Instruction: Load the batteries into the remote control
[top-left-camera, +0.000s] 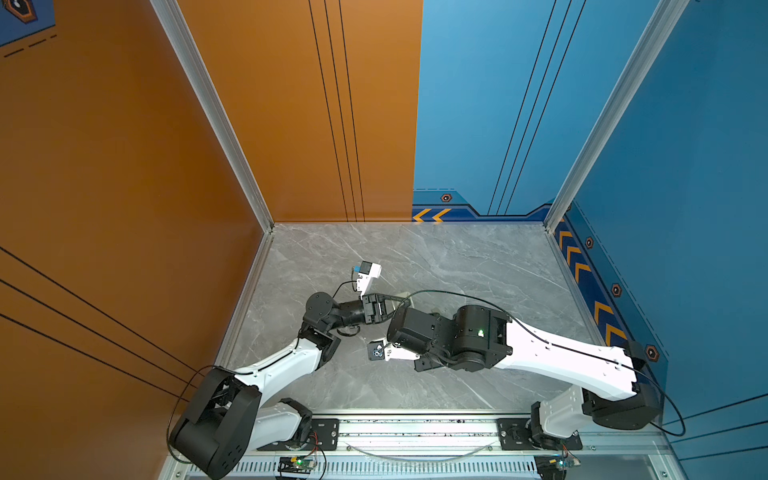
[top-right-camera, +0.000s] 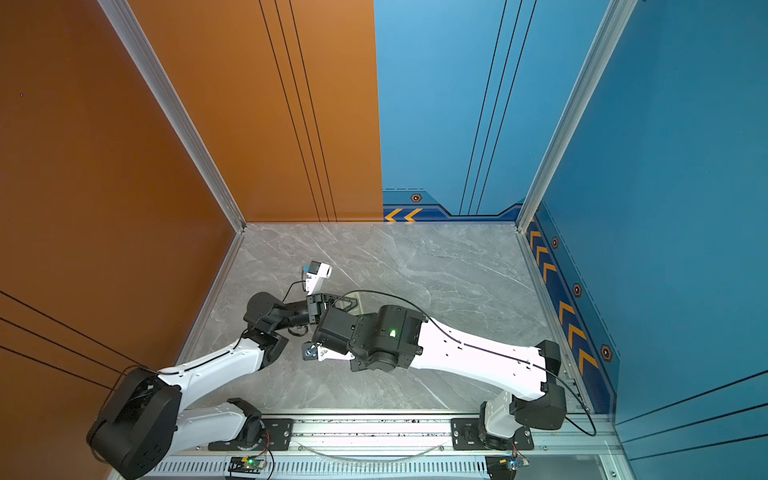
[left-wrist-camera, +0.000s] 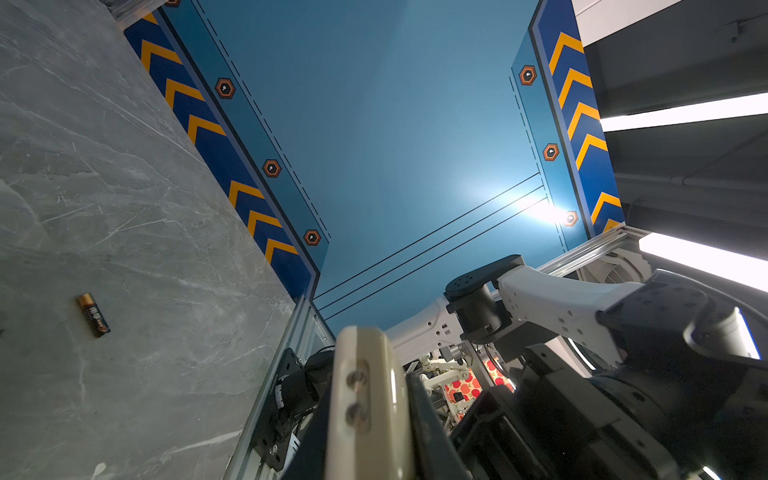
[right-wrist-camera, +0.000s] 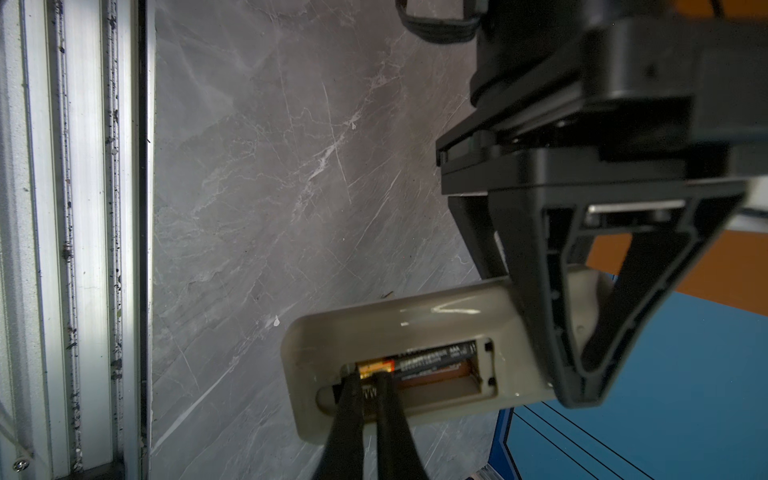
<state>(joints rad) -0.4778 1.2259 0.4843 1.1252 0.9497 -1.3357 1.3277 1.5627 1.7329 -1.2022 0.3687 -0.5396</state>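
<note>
Right wrist view. Item one: remote control (right-wrist-camera: 415, 316), cream-white, turned back-side to the camera, cover off, battery bay (right-wrist-camera: 440, 384) exposed. It appears lifted off the counter (right-wrist-camera: 270, 187). The left end effector (right-wrist-camera: 579, 386) is clamped across its body beyond the bay, a grip that seems chosen to leave the opening free for the other arm.

Item two: seated battery (right-wrist-camera: 432, 358), black with a copper-orange end, lying lengthwise in one slot of the bay. The slot beside it is empty, with a spring (right-wrist-camera: 370, 392) showing at its end.

Item three: right end effector (right-wrist-camera: 370, 380), fingers drawn to a narrow point and holding nothing, tips at the copper end of the seated battery. It is probably serving as a pusher, pressing that end down flush.

Item four, left wrist view: loose battery (left-wrist-camera: 93, 314), flat on the counter, well apart from the remote control, untouched. It is likely placed there for the next pick.

Both top views show the arms meeting mid-counter, with the remote control largely hidden beneath them.

Status, judged: one of two batteries loaded.
</note>
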